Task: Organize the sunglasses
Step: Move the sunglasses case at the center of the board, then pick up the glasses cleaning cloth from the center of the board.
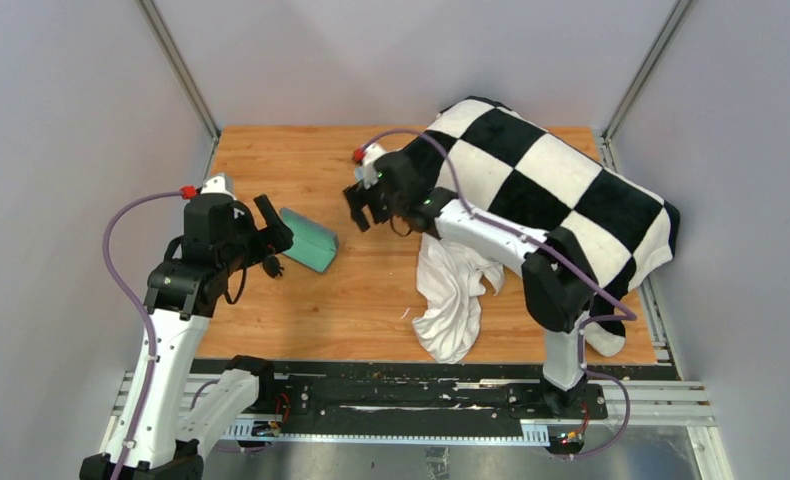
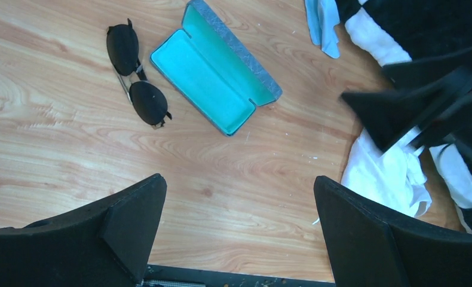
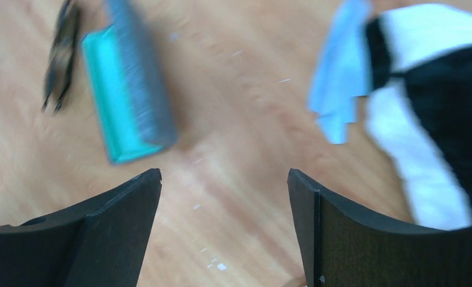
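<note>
The left claw (image 2: pixel 236 185) and the right claw (image 3: pixel 223 179) are hanging spread and empty while the sunglasses (image 2: pixel 137 75) are lying on the counter (image 2: pixel 72 167) just beside the open case (image 2: pixel 215 69), so probably the picking is coming, needing a pinch on the thin frame.

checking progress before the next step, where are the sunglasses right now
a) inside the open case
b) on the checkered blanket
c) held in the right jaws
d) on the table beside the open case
d: the left wrist view shows the sunglasses lying folded on the wood table beside the open case, whose mint-green inside holds nothing.
</note>
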You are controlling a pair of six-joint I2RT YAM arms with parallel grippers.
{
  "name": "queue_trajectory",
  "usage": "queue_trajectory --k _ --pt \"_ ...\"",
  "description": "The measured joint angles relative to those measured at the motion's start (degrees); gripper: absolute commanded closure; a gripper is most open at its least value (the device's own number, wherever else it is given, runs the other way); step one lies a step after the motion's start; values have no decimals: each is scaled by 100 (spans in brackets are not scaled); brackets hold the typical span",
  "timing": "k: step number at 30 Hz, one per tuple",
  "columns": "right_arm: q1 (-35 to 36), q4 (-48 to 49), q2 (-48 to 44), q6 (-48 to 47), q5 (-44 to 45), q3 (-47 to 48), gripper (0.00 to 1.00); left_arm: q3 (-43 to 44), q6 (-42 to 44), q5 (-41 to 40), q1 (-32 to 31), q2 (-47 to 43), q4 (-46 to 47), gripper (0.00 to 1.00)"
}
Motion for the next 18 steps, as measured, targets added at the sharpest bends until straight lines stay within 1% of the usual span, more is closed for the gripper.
queue_trajectory --k 1,3,7,11,14,17,18 --pt "-214 37 -109 155 28 -46 23 0 -2 2 0 20 2 0" --pt "-573 11 -28 413 146 157 29 0 -4 13 0 35 7 0" --pt "-1073 -238 852 750 369 1034 30 -7 -17 92 0 20 90 0" --pt "-1071 -577 1762 868 503 1659 32 -90 -48 208 0 22 170 0" --pt "-1027 -763 2277 927 564 2020 35 -129 -63 286 0 35 177 0" --pt "-1008 -885 2614 960 614 2369 41 -129 -63 332 0 35 181 0" --pt "-1008 -892 2732 968 632 2520 48 -129 -63 334 0 28 181 0"
